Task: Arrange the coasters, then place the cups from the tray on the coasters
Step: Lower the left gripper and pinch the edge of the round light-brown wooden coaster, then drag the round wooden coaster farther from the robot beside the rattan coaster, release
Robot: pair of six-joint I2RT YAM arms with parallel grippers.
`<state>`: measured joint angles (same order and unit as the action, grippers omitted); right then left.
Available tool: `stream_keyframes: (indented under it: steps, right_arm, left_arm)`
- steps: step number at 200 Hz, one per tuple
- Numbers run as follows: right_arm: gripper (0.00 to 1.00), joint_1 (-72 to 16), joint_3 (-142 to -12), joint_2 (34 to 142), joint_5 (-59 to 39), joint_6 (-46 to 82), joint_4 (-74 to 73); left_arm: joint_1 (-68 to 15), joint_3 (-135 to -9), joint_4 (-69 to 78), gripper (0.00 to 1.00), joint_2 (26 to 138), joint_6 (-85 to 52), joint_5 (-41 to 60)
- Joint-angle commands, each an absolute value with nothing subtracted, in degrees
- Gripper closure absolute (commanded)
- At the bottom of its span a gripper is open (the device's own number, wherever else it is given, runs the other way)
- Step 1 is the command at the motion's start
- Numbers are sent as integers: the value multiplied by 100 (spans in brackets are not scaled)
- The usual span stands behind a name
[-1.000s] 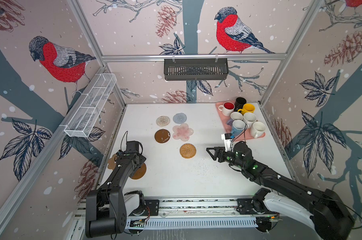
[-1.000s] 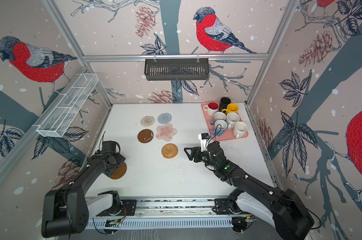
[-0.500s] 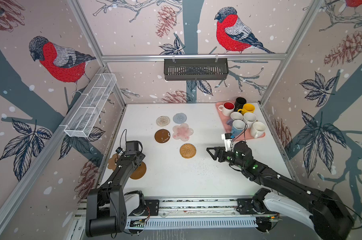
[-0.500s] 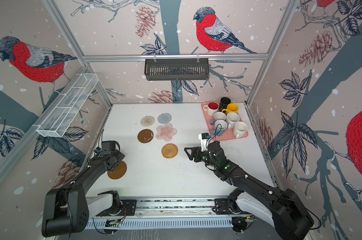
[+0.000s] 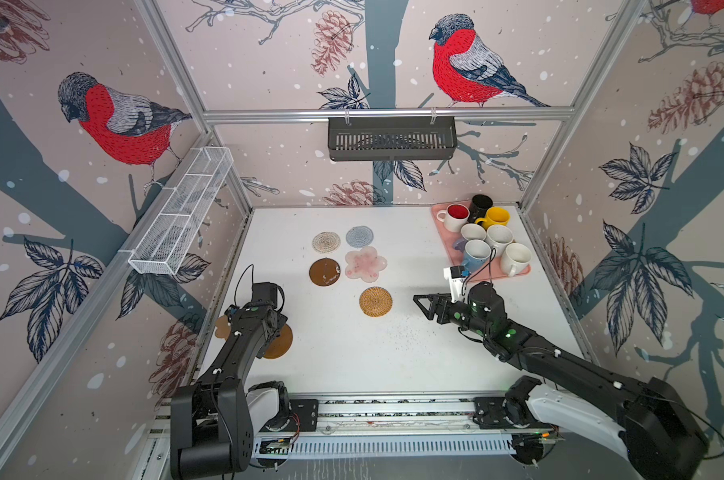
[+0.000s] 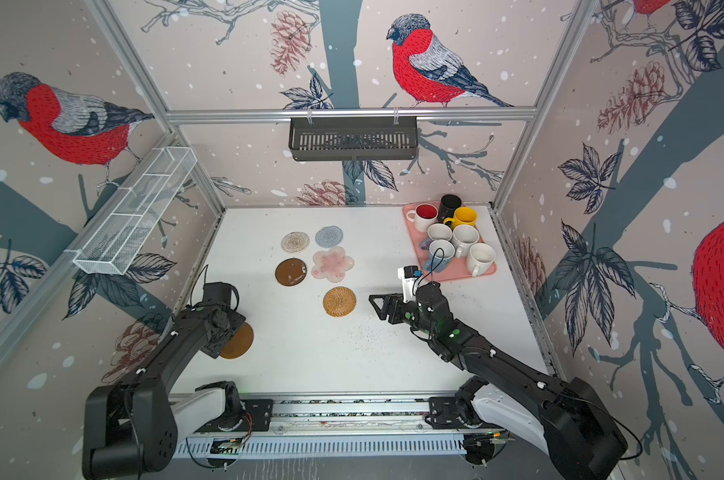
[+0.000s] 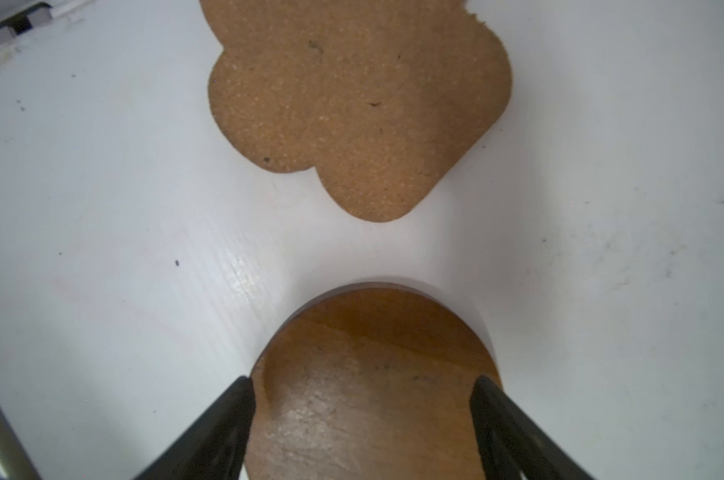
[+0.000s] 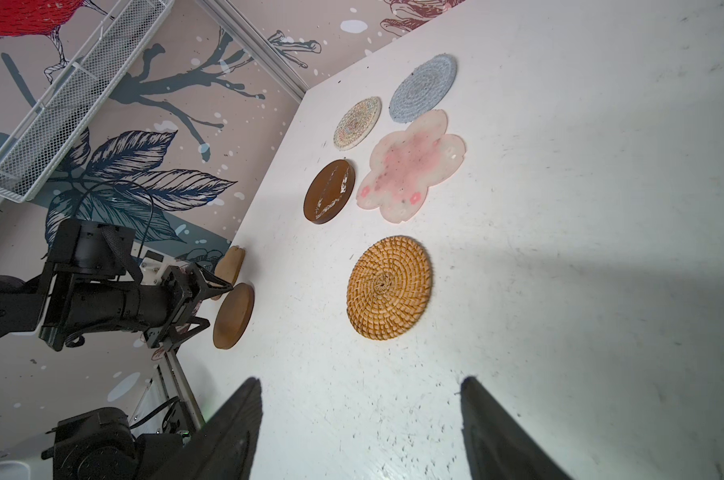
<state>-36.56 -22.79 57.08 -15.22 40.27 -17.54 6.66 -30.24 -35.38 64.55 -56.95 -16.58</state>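
Five coasters lie mid-table in both top views: beige woven (image 5: 326, 242), grey-blue woven (image 5: 359, 237), pink flower (image 5: 365, 262), dark brown disc (image 5: 324, 272) and tan wicker (image 5: 375, 301). A second brown disc (image 7: 373, 374) and the cork flower (image 7: 360, 104) lie at the left edge. My left gripper (image 7: 362, 382) hangs low over that disc, open, with a finger near each side of it. My right gripper (image 5: 422, 307) hovers open and empty to the right of the wicker round. The cups stand bunched on the pink tray (image 5: 518, 272), among them the red-inside (image 5: 454, 216), black (image 5: 480, 203) and yellow (image 5: 495, 217) ones.
A white wire-mesh rack (image 5: 181, 212) hangs on the left wall and a dark slotted basket (image 5: 391, 139) on the back wall. The left aluminium frame rail (image 5: 223, 282) runs close beside the cork flower. White tabletop (image 5: 373, 357) stretches between the two arms.
My left gripper has shifted slightly above the brown disc, which stays where it lay. The right arm has not moved.
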Motion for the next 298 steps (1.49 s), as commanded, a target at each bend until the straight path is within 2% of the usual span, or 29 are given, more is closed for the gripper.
stream_keyframes:
  steps: [1, 33, 85, 127, 145, 192, 298]
  right_arm:
    - [25, -3650, -2267, 5722, -1591, 4036, -1949]
    - [25, -3630, -2260, 5730, -1592, 4034, -1955]
    - [25, -3621, -2259, 5792, -1617, 4054, -1988]
    - [25, -3622, -2259, 5835, -1617, 4052, -2004]
    - [25, -3621, -2268, 5853, -1617, 4043, -2003]
    - [25, -3615, -2262, 5888, -1600, 4030, -2000]
    - [25, -3587, -2285, 6026, -1544, 3987, -1988]
  left_arm:
    - [749, -2776, -3518, 17, 6464, -5988, -1696]
    - [880, -2533, -3251, 19, 6276, -6020, -1674]
    - [940, -2579, -3066, 29, 6215, -5698, -1365]
    - [940, -2716, -2681, 36, 6514, -5223, -413]
    - [882, -2707, -2628, 40, 6607, -5178, -309]
    - [655, -2568, -2492, 43, 6592, -5023, -191]
    - [-321, -3158, -2256, 45, 7574, -4649, -165]
